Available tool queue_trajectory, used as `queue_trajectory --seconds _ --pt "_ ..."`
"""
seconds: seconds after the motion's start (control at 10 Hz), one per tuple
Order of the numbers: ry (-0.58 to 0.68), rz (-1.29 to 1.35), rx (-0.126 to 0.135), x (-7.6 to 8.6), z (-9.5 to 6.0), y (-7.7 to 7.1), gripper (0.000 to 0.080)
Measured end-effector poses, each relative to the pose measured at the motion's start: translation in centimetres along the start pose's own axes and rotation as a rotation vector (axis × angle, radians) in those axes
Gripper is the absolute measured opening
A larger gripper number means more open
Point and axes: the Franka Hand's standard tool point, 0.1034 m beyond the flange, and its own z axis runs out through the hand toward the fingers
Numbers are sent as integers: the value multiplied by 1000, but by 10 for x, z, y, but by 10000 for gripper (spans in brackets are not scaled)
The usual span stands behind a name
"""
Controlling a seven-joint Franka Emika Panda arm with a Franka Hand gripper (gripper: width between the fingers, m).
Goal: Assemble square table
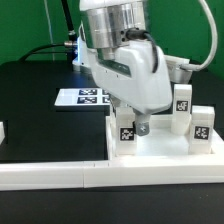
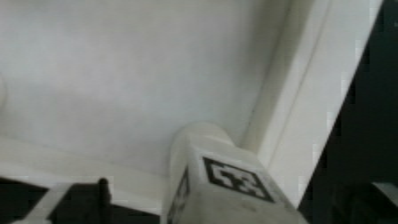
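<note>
The pincer (image 1: 141, 126) hovered low over the square table top (image 1: 160, 150), a tagged leg (image 1: 126, 131) standing upright just beside it toward the exterior view's left; its jaws were wide open.

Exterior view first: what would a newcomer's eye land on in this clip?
The arm's bulky white wrist fills the middle, its pincer lowered over the white table top at the front. Tagged white legs stand around it on the top, two more toward the exterior view's right. Behind, the marker board lies flat on the black table.
</note>
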Motion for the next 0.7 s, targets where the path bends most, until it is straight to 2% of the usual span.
queue_trajectory --seconds 0.1,0.4,0.5,0.6,0.7 --pt "2 -161 -12 -5 3 -1 642" --pt "3 -360 -14 -1 3 1 649" --pt "6 -528 -30 5 3 7 649" --pt "12 -681 -60 8 1 9 649" --pt "17 -844 -80 6 1 6 649"
